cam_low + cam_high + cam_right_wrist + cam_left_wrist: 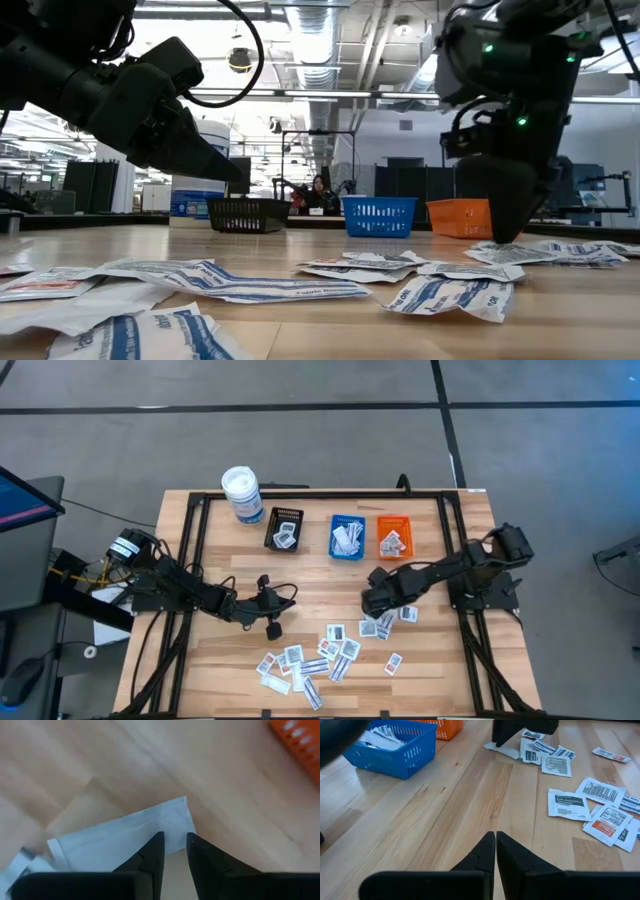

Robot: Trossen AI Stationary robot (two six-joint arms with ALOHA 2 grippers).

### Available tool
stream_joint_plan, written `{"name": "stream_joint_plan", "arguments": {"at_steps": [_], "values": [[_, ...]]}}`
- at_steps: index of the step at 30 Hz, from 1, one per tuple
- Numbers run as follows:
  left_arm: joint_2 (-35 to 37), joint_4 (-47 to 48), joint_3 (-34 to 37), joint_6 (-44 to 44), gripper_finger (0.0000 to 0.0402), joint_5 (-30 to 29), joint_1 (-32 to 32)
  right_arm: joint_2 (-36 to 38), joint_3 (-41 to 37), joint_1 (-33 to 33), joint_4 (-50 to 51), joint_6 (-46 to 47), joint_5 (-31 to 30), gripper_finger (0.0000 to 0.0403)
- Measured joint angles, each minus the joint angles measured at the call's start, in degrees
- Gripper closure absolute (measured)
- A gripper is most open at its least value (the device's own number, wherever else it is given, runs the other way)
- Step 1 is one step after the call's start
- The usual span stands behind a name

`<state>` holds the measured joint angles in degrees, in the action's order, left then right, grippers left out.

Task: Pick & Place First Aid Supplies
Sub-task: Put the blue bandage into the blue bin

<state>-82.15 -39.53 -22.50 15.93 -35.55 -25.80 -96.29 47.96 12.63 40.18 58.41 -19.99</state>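
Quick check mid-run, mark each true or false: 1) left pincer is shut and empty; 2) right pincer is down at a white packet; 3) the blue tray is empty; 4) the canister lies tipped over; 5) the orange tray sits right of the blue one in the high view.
1) True: the left pincer holds nothing.
2) True: the right pincer straddles a white packet.
3) False: the blue tray holds packets.
4) False: the canister stands upright.
5) True: the orange tray.

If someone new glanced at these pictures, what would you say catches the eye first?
Probably the loose scatter of white first aid packets across the near half of the wooden table, with the right gripper lowered onto a packet at the heap's edge. Behind, a black tray, blue tray and orange tray sit in a row beside a white canister.
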Motion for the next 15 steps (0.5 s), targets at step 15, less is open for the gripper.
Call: {"name": "stream_joint_plan", "arguments": {"at_steps": [15], "values": [[0.0,0.0,0.0,0.0,0.0385,0.0,0.0,-2.19,0.07,-1.99,-1.34,-2.59,2.1,0.0395]]}}
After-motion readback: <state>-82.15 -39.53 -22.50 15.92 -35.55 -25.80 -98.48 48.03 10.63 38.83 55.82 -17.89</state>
